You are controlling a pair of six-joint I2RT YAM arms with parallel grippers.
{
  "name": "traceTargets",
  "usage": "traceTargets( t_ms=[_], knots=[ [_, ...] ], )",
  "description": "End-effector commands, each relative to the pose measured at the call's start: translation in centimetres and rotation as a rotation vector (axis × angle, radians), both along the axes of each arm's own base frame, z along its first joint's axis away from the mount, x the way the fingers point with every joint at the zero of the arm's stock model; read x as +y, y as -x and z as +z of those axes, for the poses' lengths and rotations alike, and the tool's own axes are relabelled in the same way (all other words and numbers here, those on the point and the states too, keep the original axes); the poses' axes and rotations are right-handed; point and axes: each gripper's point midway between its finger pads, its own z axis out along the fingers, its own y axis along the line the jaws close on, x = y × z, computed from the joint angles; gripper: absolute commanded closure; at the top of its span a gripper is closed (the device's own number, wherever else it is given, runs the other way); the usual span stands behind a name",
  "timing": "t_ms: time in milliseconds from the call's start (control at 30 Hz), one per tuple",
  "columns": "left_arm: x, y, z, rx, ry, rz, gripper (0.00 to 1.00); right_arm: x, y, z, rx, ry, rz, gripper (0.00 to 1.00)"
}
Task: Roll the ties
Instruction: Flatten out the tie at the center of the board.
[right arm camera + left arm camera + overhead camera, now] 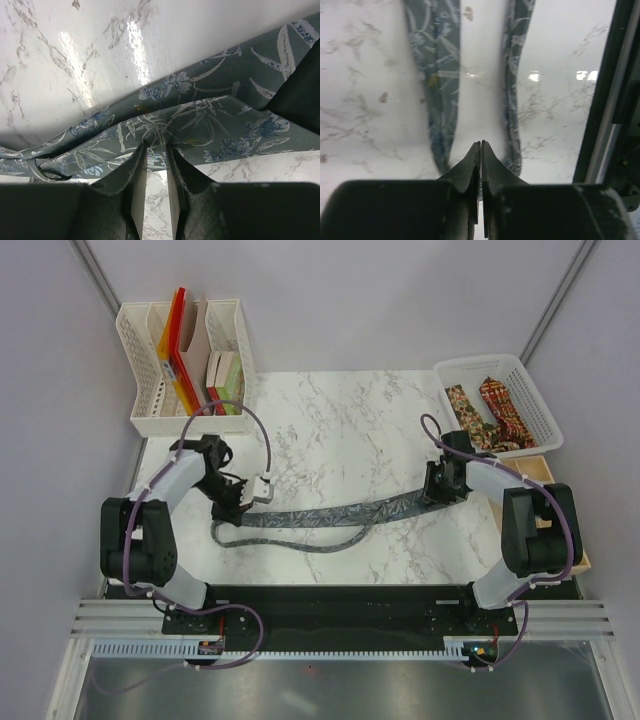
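- Looking first at the near side of the desk (330, 430), the dark grey-green tie (330, 513) lies stretched across it from left to right, and it is not yet rolled anywhere.
- At its left end the tie is doubled back, so two strands run side by side with bare desk between them.
- The left end effector (481, 145) is clenched, its fingertips pressed together just where the two strands meet. The fold goes under the fingers, so I cannot tell if any cloth is caught between them.
- At the right end, the right end effector (155, 147) is grasping the dark grey-green tie: the fabric is bunched and wrinkled at its fingertips, with a narrow gap behind them.
- I judge the step in hand is preparing the first tie, getting hold of both ends before the rolling begins.
- The next move calls for a sure hold on the left fold and then turning it over itself toward the right, while the right side keeps the cloth flat and lightly tight.
- Farther back on the right, a white basket (540, 410) holds the brown-gold tie (462, 405) and the red tie (503, 405), both waiting.
- Far left stands a white rack (140, 370) with coloured folders (175, 340).
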Motion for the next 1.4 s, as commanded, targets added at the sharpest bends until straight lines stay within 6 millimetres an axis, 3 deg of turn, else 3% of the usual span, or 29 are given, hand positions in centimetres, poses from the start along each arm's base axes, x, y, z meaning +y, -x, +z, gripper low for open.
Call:
traceTargets(
  t_ms=[0,67,167,267,500,600,633,733,800,967,1200,1300,1367],
  knots=[
    [-0.1,-0.8,1.6,-0.002,0.036,-0.006,0.81,-1.6,-0.1,-1.0,0.026,0.089,0.022,0.71],
    [-0.9,-0.2,1.8,-0.004,0.079,-0.020,0.54,-1.5,-0.3,-1.0,0.023,0.084,0.021,0.71],
    [-2.3,0.9,1.1,0.001,0.100,-0.015,0.40,-1.5,-0.3,-1.0,0.020,0.082,0.025,0.71],
    [-3.2,1.5,-0.3,0.017,0.105,-0.008,0.39,-1.5,-0.2,-0.9,0.019,0.082,0.030,0.72],
    [-2.9,3.0,-2.9,0.106,0.044,-0.025,0.43,-1.8,-0.3,-0.9,0.013,0.106,0.053,0.72],
    [-2.4,3.1,-3.7,0.107,0.013,-0.021,0.60,-2.0,-0.4,-0.9,0.008,0.116,0.069,0.73],
    [-2.2,3.0,-3.7,0.106,0.005,-0.014,0.74,-2.0,-0.4,-0.9,0.006,0.119,0.074,0.73],
    [-1.6,2.1,-3.2,0.082,-0.016,0.010,0.92,-2.3,-0.5,-1.0,0.003,0.135,0.096,0.73],
    [-1.1,0.7,-2.3,0.052,-0.021,0.046,0.97,-2.5,-0.7,-1.0,0.001,0.152,0.112,0.73],
    [-0.1,-2.9,0.1,0.034,0.000,0.116,0.98,-2.7,-1.3,-1.1,-0.012,0.172,0.143,0.74],
    [1.3,-4.7,-2.2,0.173,-0.033,0.182,0.94,-1.6,-2.0,0.1,-0.050,0.132,0.203,0.69],
    [1.6,-4.8,-2.9,0.224,-0.018,0.213,0.83,0.7,-3.0,3.5,-0.150,0.018,0.242,0.57],
    [1.4,-5.5,-2.4,0.214,0.007,0.237,0.70,2.5,-4.0,6.2,-0.225,-0.070,0.277,0.46]
  ],
)
